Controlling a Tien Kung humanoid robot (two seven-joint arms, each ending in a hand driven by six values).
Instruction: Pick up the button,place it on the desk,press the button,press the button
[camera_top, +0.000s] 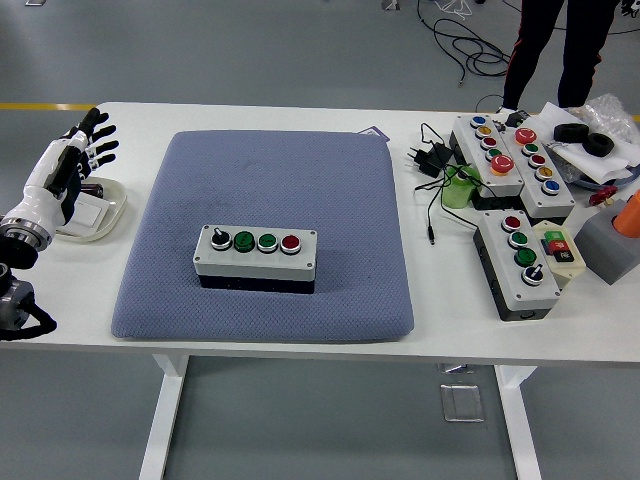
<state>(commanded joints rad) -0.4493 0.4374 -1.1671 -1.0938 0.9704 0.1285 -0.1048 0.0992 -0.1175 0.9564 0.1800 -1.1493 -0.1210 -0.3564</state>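
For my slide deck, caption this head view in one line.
Four-button control box sits on blue-grey cushion; left hand hovers open at table's left edge.
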